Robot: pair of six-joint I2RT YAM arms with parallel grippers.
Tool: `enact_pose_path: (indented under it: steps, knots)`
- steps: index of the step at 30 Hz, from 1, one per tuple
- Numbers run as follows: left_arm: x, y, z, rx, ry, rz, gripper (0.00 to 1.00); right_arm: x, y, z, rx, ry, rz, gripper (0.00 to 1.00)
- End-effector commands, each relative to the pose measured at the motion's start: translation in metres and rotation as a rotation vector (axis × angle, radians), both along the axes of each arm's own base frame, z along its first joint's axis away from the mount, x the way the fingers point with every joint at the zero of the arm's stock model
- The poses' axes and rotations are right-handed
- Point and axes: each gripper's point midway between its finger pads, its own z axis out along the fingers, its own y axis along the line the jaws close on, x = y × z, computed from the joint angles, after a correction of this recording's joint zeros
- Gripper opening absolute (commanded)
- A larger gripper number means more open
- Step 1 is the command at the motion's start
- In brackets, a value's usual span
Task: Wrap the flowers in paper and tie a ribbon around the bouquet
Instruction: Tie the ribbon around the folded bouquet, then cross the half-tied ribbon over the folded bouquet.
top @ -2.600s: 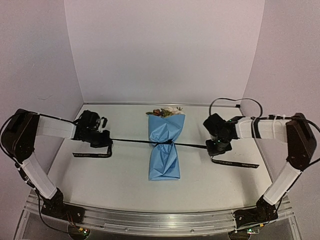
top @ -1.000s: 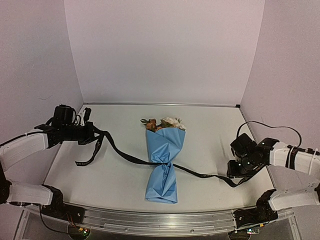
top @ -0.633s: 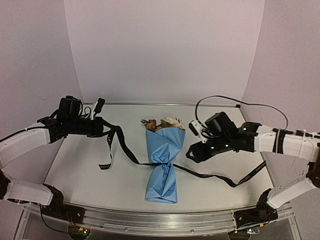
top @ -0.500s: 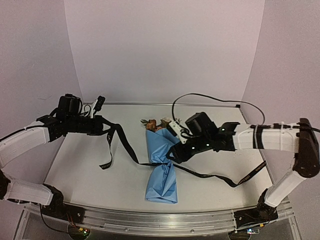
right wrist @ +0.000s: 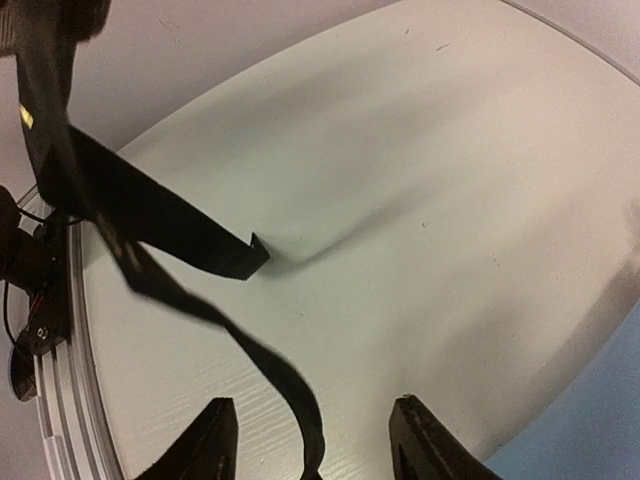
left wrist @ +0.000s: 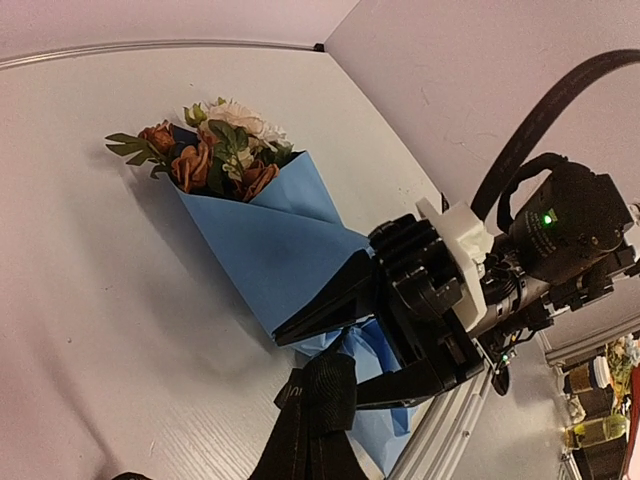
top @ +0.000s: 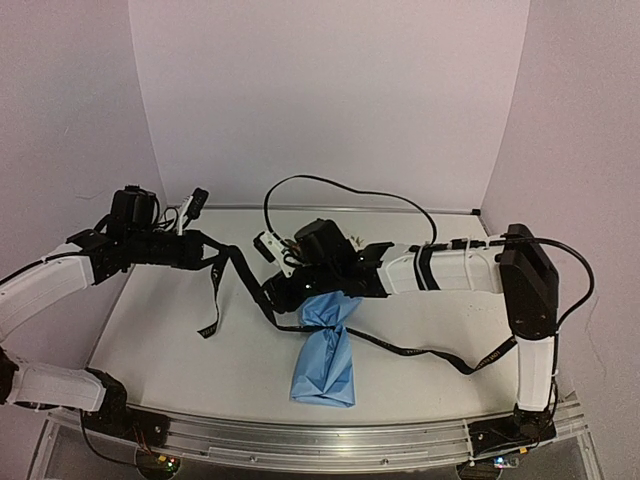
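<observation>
Circling one bouquet [top: 322,355], one ribbon [top: 405,349]: left gripper [top: 205,252] clamped on it, right gripper [right wrist: 312,440] parted around it.

On the table [top: 150,340] you find the bouquet [top: 325,355] at centre, flowers [left wrist: 215,150] toward the far wall [top: 320,100]. The ribbon [top: 420,352] crosses its waist, trailing right along the table and running up left to your left gripper [top: 212,252]. Your right gripper [top: 275,295] sits just left of the bouquet, a ribbon strand between its jaws.
</observation>
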Motion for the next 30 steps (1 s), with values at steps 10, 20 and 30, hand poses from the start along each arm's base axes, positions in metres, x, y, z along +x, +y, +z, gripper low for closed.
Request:
enact_pose_path:
  steps: [10,20,30]
  knots:
    - [0.018,0.014,0.016,0.015,-0.078,0.139,0.00,-0.008,-0.007,0.011,-0.004,0.048,-0.061,0.00]
    - [0.017,-0.012,-0.049,0.118,0.047,0.091,0.00,-0.041,-0.097,0.030,-0.204,-0.025,-0.153,0.00]
    - [-0.024,-0.098,-0.102,0.313,-0.017,-0.143,0.00,-0.062,-0.174,-0.011,-0.373,-0.063,-0.240,0.00]
